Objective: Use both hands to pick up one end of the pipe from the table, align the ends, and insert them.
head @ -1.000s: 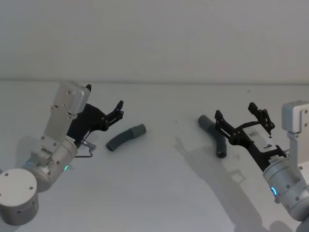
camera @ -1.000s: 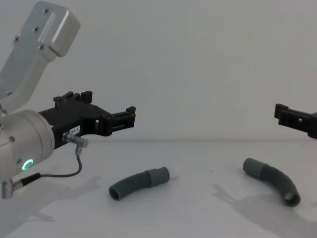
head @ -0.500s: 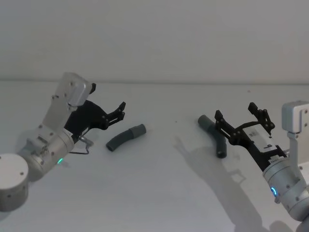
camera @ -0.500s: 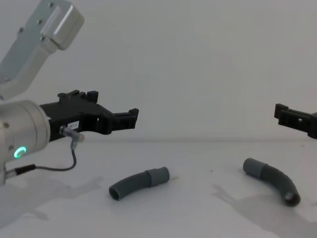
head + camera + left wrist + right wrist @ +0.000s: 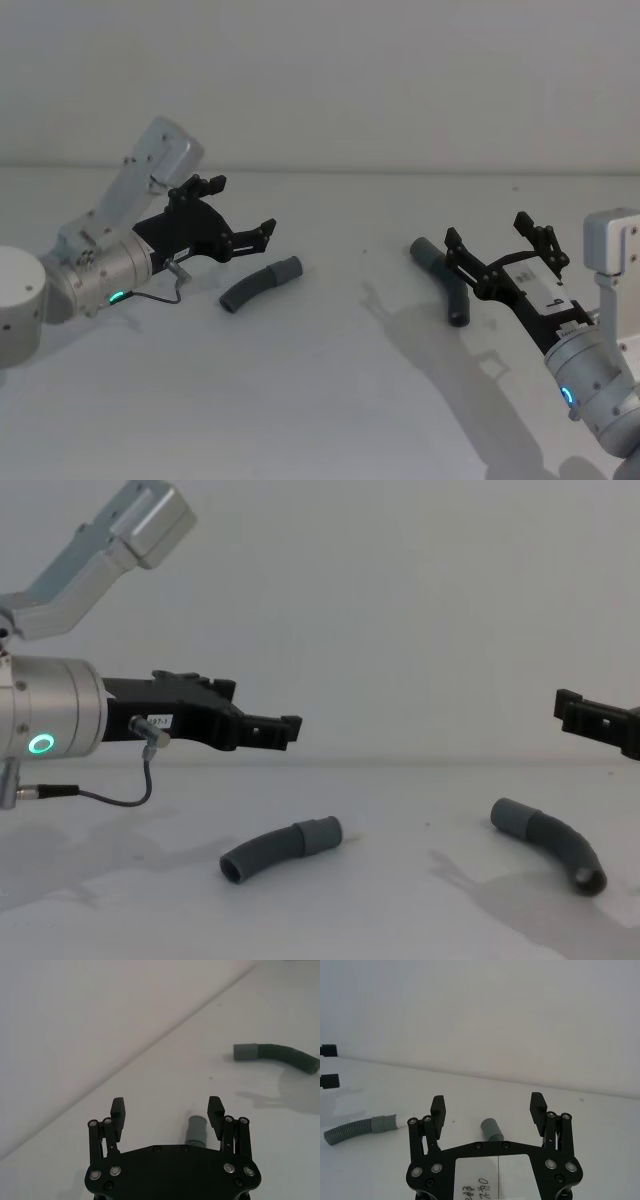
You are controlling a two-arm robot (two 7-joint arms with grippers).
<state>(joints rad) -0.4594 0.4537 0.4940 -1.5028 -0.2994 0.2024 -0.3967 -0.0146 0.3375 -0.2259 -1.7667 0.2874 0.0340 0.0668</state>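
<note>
Here's the table (image 5: 320, 400), wide and pale, and everything is called off the left hose piece (image 5: 256, 286), which lies flat on it.

The left arm's silver wrist (image 5: 55, 730) sits off the robot's-left side of that piece, with its green ring light (image 5: 41, 744) glowing. At the end of it, the left gripper (image 5: 243, 207) hangs in the air over that side of the piece. It is clear of the piece, and in the left wrist view its fingers (image 5: 118, 1109) are spread wide with nothing between them.

Well away to the right of the left hose piece is the right gripper (image 5: 487, 230), raised off the table. Its fingers (image 5: 437, 1105) are also spread wide and hold nothing.

Also well to the right of the left hose piece, the right hose piece (image 5: 450, 285) rests on the table beneath that gripper, and the two pieces are far from touching.

The left cuff (image 5: 290, 267) is the end of the left hose piece that points toward its partner, and the right wrist view shows a narrow white tip (image 5: 400, 1120) on it. The right cuff (image 5: 422, 250) is the end of its piece that is nearer the left hose piece.
</note>
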